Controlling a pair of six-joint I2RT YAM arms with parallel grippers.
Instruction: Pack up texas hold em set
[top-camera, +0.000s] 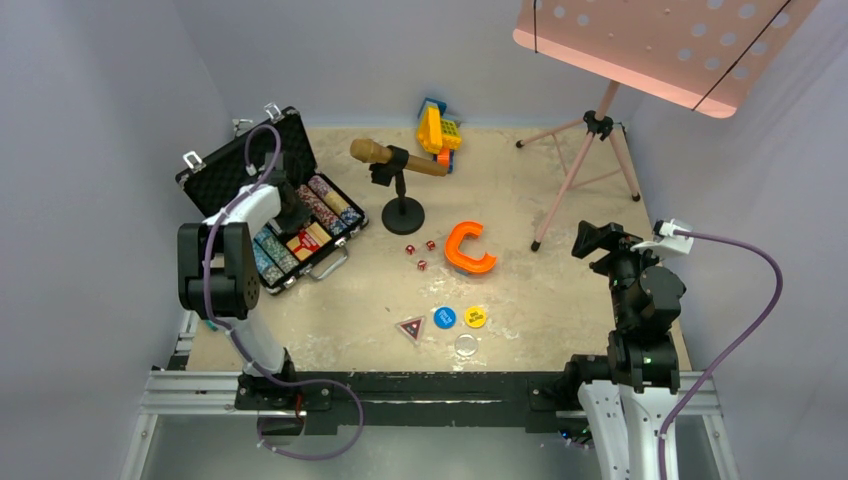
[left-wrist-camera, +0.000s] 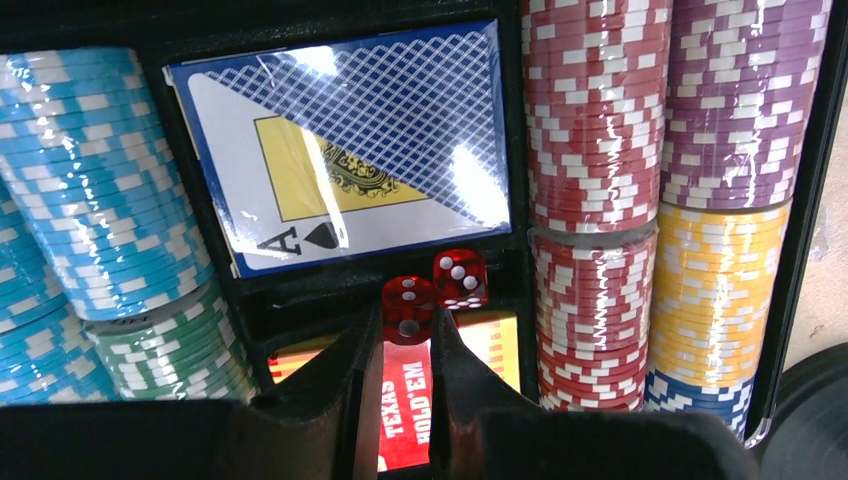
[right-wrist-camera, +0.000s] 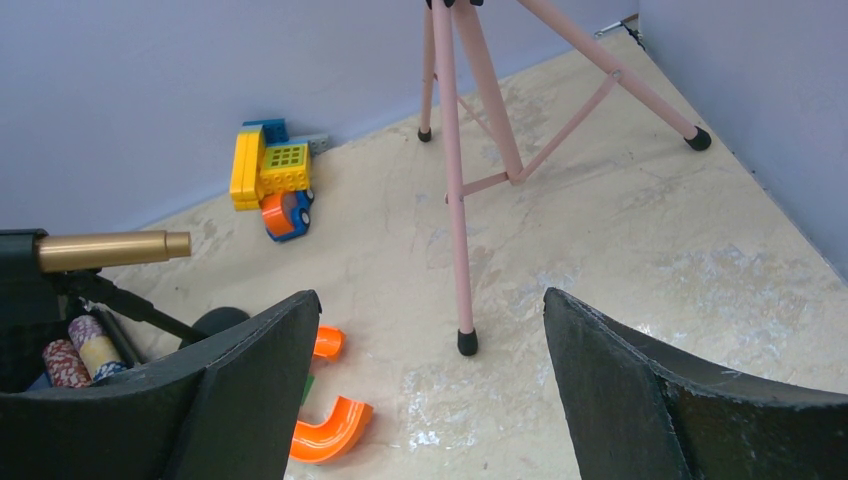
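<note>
Case (top-camera: 235, 165): black, lid up, at the far left of the surface (top-camera: 560, 300); the left arm reaches into it. Left hand (left-wrist-camera: 408, 325): fingers nearly together, clamped on a red die (left-wrist-camera: 408, 300) at their tips, over the middle compartment. Second die (left-wrist-camera: 460, 277): in the dark gap between the two decks, just beside the held one on its right; contact between them cannot be told. Blue deck (left-wrist-camera: 350, 150): wrapped, ace of spades showing, beyond the dice. Red deck (left-wrist-camera: 405, 410): lettered TEXAS HOLD'EM, seen between the fingers. Chip rows: light blue (left-wrist-camera: 90, 180) and green (left-wrist-camera: 170, 350) left of the decks; red (left-wrist-camera: 590, 150), purple (left-wrist-camera: 745, 100), yellow (left-wrist-camera: 715, 290) and dark blue (left-wrist-camera: 700, 390) to their right. Three dice (top-camera: 421, 265): loose mid-surface, near the orange C (top-camera: 468, 248). Triangular button (top-camera: 410, 328), blue button (top-camera: 444, 317) and yellow button (top-camera: 475, 316): in a row near the front edge; clear disc (top-camera: 465, 346) just in front of them. Right hand (right-wrist-camera: 430, 300): fingers wide apart, nothing between, raised at the right side. Other items: microphone (top-camera: 385, 155) on a round-based stand; block toy (top-camera: 437, 130) by the back wall; pink music stand (top-camera: 590, 170) at the back right.
</note>
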